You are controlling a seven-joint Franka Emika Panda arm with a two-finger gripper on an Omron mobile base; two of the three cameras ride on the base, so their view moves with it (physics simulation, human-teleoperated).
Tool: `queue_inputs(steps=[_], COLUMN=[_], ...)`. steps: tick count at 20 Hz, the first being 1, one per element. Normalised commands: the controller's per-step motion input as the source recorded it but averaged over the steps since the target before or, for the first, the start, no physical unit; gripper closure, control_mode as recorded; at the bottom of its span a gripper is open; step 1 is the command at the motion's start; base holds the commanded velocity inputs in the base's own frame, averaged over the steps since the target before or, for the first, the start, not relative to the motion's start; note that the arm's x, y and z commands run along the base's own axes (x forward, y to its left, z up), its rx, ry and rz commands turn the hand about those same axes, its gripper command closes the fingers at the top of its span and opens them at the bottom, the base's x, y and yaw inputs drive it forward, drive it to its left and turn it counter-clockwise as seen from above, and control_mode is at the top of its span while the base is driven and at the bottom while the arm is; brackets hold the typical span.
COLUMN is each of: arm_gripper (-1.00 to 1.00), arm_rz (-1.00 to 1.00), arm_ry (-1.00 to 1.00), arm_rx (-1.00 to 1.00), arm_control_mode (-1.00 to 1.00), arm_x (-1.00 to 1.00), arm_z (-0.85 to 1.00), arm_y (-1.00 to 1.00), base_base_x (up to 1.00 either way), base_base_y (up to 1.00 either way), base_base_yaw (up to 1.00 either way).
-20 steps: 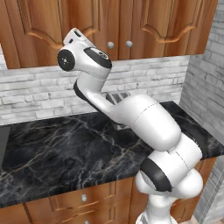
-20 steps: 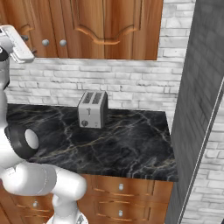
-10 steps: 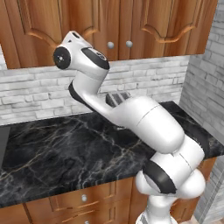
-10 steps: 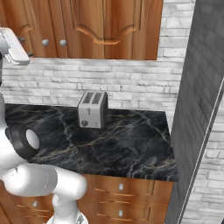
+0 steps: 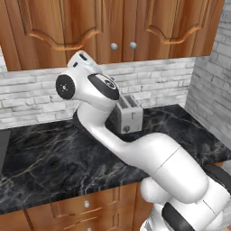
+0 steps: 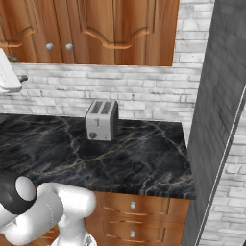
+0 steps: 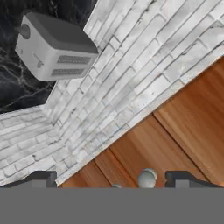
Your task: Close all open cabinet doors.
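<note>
Where the hand view looks along the gripper [image 7: 109, 177], its two dark fingertips [image 7: 41, 177] stand far apart at the bottom of the picture, spread wide and grasping nothing. Between them, nearer the right-hand tip, sits a small round silver knob [image 7: 147, 178] on the reddish-brown wood of the cabinet doors [image 7: 175, 127]; whether either tip touches the wood cannot be told. The wood meets a white brick backsplash [image 7: 131, 74] along a slanted edge, and beyond it, toward the upper left of this view, a grey two-slot toaster [image 7: 54, 50] stands on the black marble counter [image 7: 11, 92].

In the left base view the cabinet doors [image 5: 113, 27] hang above the brick wall, two silver knobs [image 5: 114, 46] side by side at their meeting edges, the doors lying flush with each other. The white arm [image 5: 135, 149] rises from the lower right and bends up toward them, its wrist just below the doors' lower edge and in front of the toaster [image 5: 128, 115].

In the right base view the doors [image 6: 105, 29] look shut, the toaster [image 6: 102, 120] below them on the counter [image 6: 120, 153], above the wooden drawer fronts [image 6: 134, 206].
</note>
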Motion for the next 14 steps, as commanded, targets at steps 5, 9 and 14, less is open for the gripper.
queue_inputs(steps=[5,9,14], arm_gripper=[-1.0,-1.0,-1.0], arm_rz=[-0.14,-0.19,-0.15], arm_ry=[0.0,0.0,0.0], arm_rx=[0.08,0.1,0.1], arm_control_mode=[-1.0,-1.0,-1.0], arm_x=[-1.0,-1.0,-1.0], arm_z=[0.0,-0.03,-0.24], arm_y=[-0.39,-0.45,-0.52], base_base_x=[0.0,0.0,0.0], base_base_y=[0.0,0.0,0.0], base_base_yaw=[0.0,0.0,0.0])
